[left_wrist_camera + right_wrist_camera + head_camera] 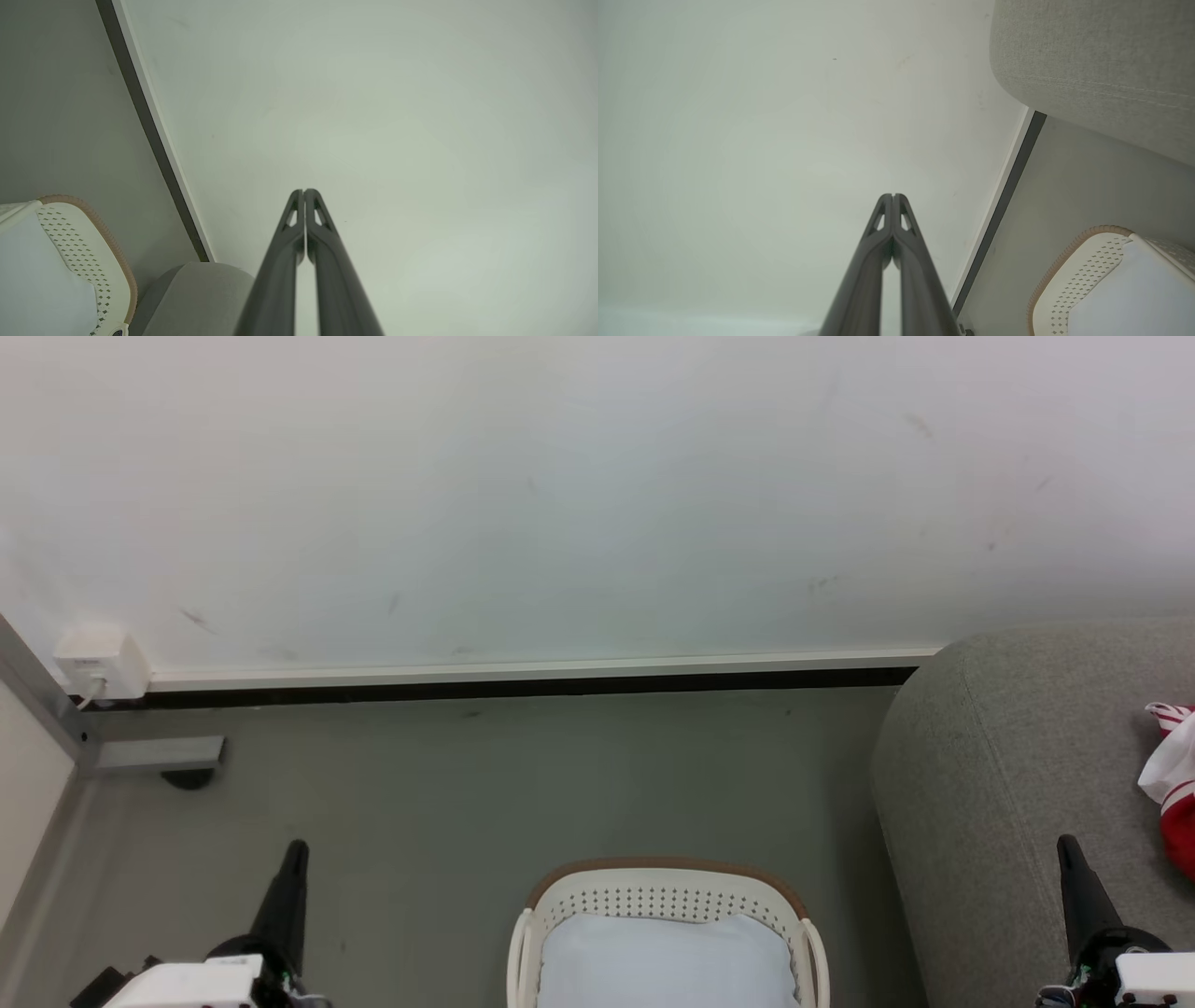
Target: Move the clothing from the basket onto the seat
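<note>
So, lower left: left gripper point(297, 851), two long dark tapered fingers pressed together, holding nothing, tips pointing up-frame. Bottom centre: one basket point(665, 875), cream perforated plastic with a brown woven-look rim, rounded end toward the wall point(597, 504). Smooth pale liner cloth point(667, 961) inside it. Right: one seat point(1008, 756), grey coarse weave, rounded edge. One crumpled red-and-white clothing item point(1172, 775) lies on it at the right edge, bunch running top-to-bottom, cropped by the frame. Lower right: right gripper point(1067, 847), likewise closed and holding nothing.
</note>
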